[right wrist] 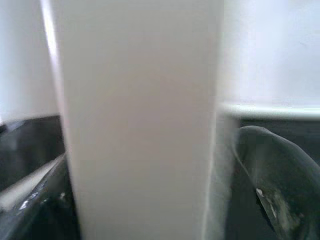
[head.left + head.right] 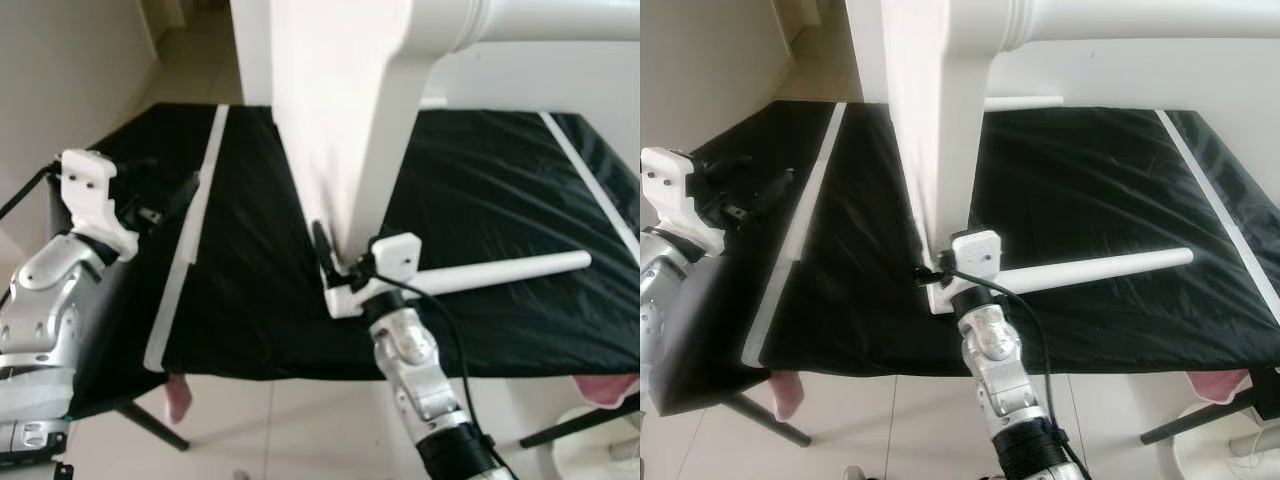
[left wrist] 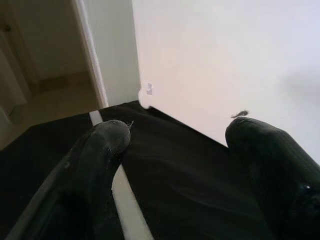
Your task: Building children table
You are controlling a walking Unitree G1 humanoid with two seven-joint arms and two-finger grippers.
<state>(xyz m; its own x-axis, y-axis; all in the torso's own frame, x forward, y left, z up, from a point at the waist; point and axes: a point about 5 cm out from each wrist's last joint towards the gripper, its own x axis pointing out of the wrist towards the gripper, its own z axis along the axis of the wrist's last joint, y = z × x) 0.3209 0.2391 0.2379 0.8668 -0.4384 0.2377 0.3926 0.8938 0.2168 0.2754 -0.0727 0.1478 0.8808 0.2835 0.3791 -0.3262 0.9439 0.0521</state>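
A white tabletop panel [image 2: 340,120] stands on its edge on the black cloth-covered work table [image 2: 480,180]. A round white leg [image 2: 540,20] is joined to its upper part. My right gripper [image 2: 325,262] is open around the panel's lower edge; in the right wrist view the panel [image 1: 140,120] sits between the black fingers [image 1: 272,170]. A white leg [image 2: 500,272] sticks out from the panel's lower end just right of that gripper. My left gripper [image 2: 165,200] hovers open over the table's left side, its fingers [image 3: 100,150] pointing toward the panel [image 3: 225,60] with nothing between them.
White stripes [image 2: 190,240] run along the cloth on both sides. Another white rod [image 2: 1025,101] lies behind the panel. Pink fabric [image 2: 178,395] hangs at the front corners. A white round object [image 2: 600,450] stands on the tiled floor at the right. A doorway opens at the back left.
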